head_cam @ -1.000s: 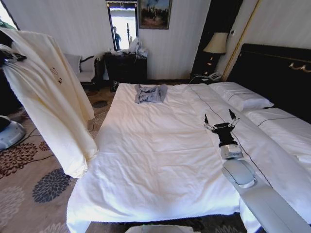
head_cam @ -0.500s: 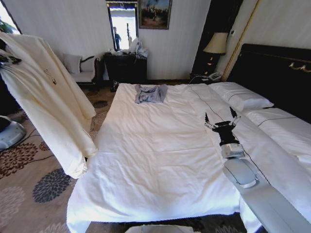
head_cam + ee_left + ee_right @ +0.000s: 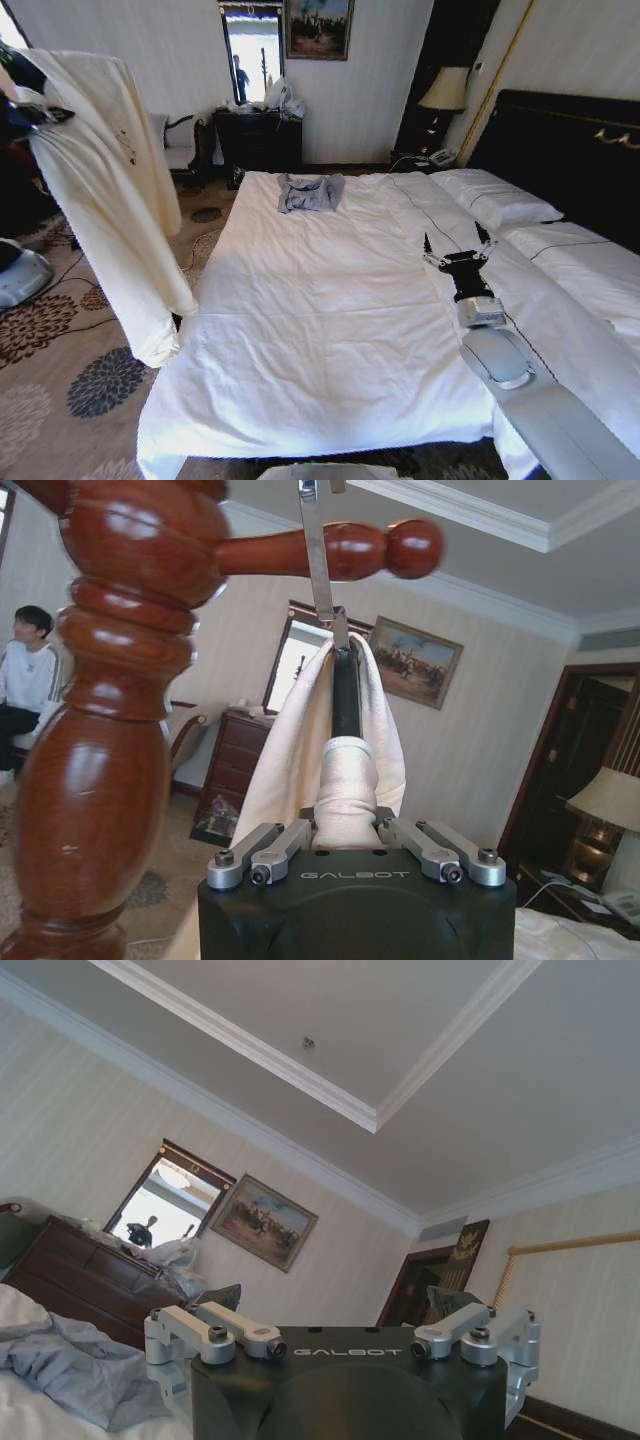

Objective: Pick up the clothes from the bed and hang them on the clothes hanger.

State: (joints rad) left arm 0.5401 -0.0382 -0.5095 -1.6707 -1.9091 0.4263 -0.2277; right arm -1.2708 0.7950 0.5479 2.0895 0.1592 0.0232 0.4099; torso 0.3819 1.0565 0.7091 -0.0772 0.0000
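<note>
The left gripper (image 3: 355,825), jaws apparently clamping the pale cream-yellow long-sleeved garment (image 3: 105,190), holds it off the white-sheeted bed's (image 3: 330,320) edge beside a dark-red turned wooden post (image 3: 100,710); the right gripper (image 3: 457,248) hovers wide-jawed above the bed.

The left tool (image 3: 345,825) has its fingertips buried in the cream garment (image 3: 110,190), so the grip itself is covered. The hanger (image 3: 345,695) shows as one dark strip between cloth folds; its hook runs off the frame. In the head view the garment's upper left is partly covered by the left gripper. The bed (image 3: 330,340) loses its near corners and right side.
</note>
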